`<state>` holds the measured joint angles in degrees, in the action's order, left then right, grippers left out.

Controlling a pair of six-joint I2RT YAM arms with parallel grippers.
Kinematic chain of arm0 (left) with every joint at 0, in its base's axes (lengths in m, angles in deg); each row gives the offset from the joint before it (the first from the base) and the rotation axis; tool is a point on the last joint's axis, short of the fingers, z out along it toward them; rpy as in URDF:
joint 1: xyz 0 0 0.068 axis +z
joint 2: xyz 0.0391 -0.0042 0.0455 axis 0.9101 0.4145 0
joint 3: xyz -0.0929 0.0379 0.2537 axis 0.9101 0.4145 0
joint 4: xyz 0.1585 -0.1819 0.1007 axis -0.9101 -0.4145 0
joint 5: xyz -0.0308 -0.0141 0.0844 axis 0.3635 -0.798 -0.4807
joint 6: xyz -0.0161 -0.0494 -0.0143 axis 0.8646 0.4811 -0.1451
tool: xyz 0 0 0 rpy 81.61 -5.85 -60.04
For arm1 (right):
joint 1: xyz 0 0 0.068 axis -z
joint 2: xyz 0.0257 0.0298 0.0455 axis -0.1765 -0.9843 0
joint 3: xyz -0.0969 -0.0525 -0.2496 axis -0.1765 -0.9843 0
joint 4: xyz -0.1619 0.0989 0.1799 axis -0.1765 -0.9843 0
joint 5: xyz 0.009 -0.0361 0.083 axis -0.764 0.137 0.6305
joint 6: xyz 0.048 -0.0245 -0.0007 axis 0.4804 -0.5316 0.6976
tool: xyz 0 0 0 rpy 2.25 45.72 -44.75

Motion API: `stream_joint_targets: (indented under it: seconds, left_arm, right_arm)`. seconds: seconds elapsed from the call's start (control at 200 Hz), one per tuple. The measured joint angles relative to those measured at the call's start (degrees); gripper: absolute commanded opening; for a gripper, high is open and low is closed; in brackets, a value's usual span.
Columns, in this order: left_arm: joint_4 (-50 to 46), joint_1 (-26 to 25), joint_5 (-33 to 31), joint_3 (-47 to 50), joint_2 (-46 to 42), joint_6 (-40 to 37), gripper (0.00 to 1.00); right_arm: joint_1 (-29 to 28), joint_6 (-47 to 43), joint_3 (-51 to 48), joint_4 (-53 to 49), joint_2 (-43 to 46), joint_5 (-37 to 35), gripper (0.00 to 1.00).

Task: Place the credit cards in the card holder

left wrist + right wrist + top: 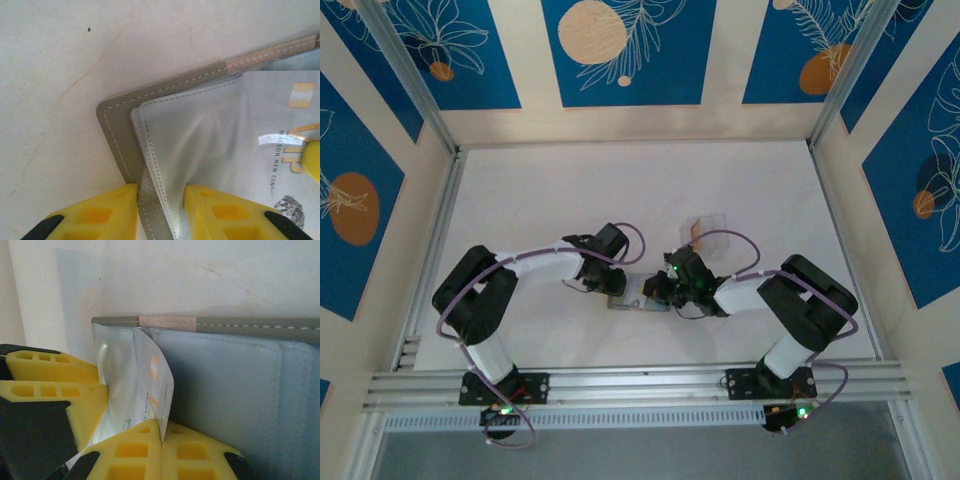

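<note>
My right tool (160, 431) clenched a silvery credit card (280, 115) marked "VIP" at the open card holder (117, 130), by the surface's (570, 190) near edge. My left tool (160, 210) straddled the holder's corner, but I could not tell whether it gripped.

Left gripper (617, 283) and right gripper (651, 291) flank the card holder (623, 302).

Table (520, 200), white, matt (faint scuffs in the surface): bears one grey card holder (625, 301), lying open toward six o'clock of centre, and pale credit cards (710, 228) at its one o'clock.
</note>
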<state>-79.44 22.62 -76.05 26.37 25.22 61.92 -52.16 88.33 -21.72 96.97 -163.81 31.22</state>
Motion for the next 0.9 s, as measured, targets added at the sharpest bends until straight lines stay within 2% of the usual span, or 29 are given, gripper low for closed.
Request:
stream_joint_targets:
  seconds: [0.27, 0.9]
  left_arm:
    - [0.1, 0.0, 0.0, 0.1, 0.0, 0.0, 0.32]
    - [0.7, 0.0, 0.4, 0.4, 0.0, 0.1, 0.32]
  right_arm:
    - [0.2, -0.1, 1.2, 1.0, -1.8, 1.7, 0.00]
    - [0.4, -3.8, 1.5, -7.0, 2.1, 2.3, 0.00]
